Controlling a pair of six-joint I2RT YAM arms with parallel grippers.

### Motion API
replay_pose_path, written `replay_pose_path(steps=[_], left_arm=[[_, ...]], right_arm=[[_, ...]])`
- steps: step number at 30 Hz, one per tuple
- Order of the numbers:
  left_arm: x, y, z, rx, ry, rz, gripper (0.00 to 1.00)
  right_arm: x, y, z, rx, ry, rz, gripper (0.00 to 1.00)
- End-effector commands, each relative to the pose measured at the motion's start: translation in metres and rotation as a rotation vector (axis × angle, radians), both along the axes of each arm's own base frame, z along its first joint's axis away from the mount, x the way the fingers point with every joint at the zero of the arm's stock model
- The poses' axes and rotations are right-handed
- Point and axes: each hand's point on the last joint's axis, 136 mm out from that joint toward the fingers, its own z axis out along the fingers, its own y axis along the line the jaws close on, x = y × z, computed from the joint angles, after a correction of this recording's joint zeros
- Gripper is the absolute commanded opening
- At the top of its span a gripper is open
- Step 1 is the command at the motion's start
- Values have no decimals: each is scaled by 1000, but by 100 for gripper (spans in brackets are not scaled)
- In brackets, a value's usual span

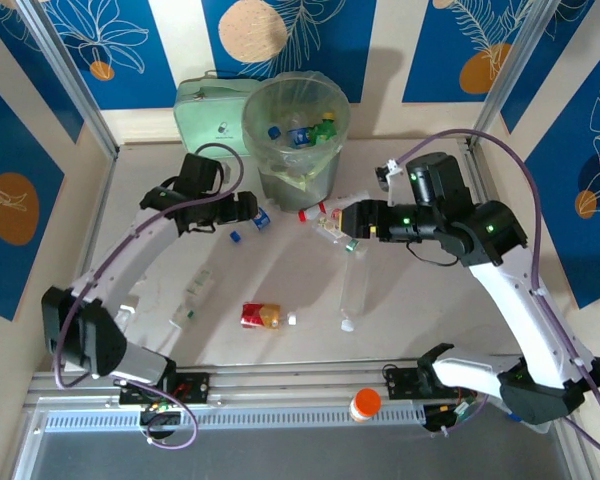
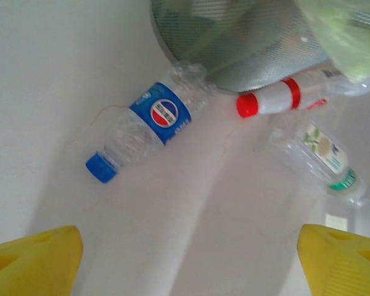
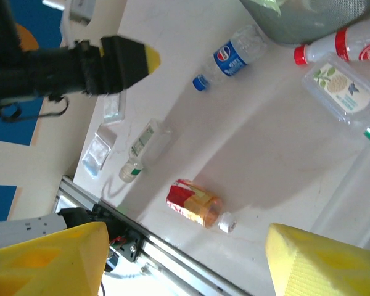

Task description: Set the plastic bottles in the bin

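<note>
Both open & empty: left tool (image 2: 188, 262), right tool (image 3: 188, 250). If I close off-centre, blue-cap bottle (image 2: 149, 125) cd roll away.

Top external: high at near edge, down over whole table (image 1: 420, 300). Left wrist: close on Pepsi bottle (image 2: 151, 126) by bin (image 2: 259, 43). Right wrist: higher, facing left, same bottle.

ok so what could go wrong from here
1. The clear plastic bottle with the blue label and cap lies right by the foot of the round grey-green bin; the open left gripper facing it could knock the bin wall while reaching in.
2. The red-capped white bottle and a clear green-capped bottle lie close beside it, so a grasp might nudge them.
3. The right gripper, open too, is near the same cluster; the arms could clash.
</note>
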Motion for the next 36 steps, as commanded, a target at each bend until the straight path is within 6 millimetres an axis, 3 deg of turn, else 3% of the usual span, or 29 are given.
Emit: replay_pose_path(steps=[1, 5, 10, 15, 19, 23, 28, 36], left_arm=[[30, 4, -16, -32, 7, 41, 90], [54, 10, -44, -16, 52, 82, 93], [79, -7, -76, -85, 99, 50, 93], [92, -26, -109, -123, 154, -8, 91], [98, -23, -129, -73, 180, -16, 91], [96, -25, -145, -48, 224, -21, 91], [81, -42, -164, -21, 262, -54, 89], [67, -63, -165, -18, 265, -77, 80]], right_arm=[[-14, -14, -14, -32, 71, -27, 69], [-19, -22, -17, -29, 98, -45, 71], [-22, -31, -19, -26, 120, -61, 72], [-24, -36, -28, -47, 141, -57, 72], [-24, -36, -34, -46, 159, -54, 72], [-19, -36, -37, -42, 168, -55, 72], [-13, -36, -42, -30, 185, -56, 72], [-7, -36, -48, -23, 201, -58, 72]])
